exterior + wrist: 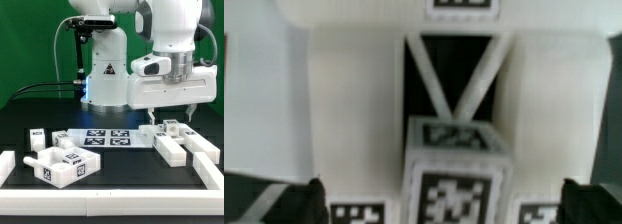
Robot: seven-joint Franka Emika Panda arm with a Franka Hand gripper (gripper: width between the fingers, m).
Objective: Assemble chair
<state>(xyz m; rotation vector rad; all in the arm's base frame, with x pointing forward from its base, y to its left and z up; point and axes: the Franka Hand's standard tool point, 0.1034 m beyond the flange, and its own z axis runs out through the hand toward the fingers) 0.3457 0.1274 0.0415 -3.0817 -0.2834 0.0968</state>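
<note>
The gripper (pixel 171 117) hangs with its jaws spread wide and empty over a group of white chair pieces (pixel 180 140). These lie toward the tabletop's (pixel 130 185) edge on the exterior view's right. In the wrist view a tagged block (pixel 455 150) shows between the two dark fingertips (pixel 274 205), clear of both. Beyond it lies a frame piece (pixel 455 70) with a dark slot. The wide spread looks meant to straddle that block before closing on it, so I judge this an approach with nothing gripped yet.

Further out, the marker board (pixel 105 138) lies flat mid-table. Past it, toward the corner on the exterior view's left, a square, tray-like chair piece (pixel 62 165) sits loose. A small block (pixel 38 137) lies near it, and everything sits inside the low border rail (pixel 120 203). The chair is not yet joined.
</note>
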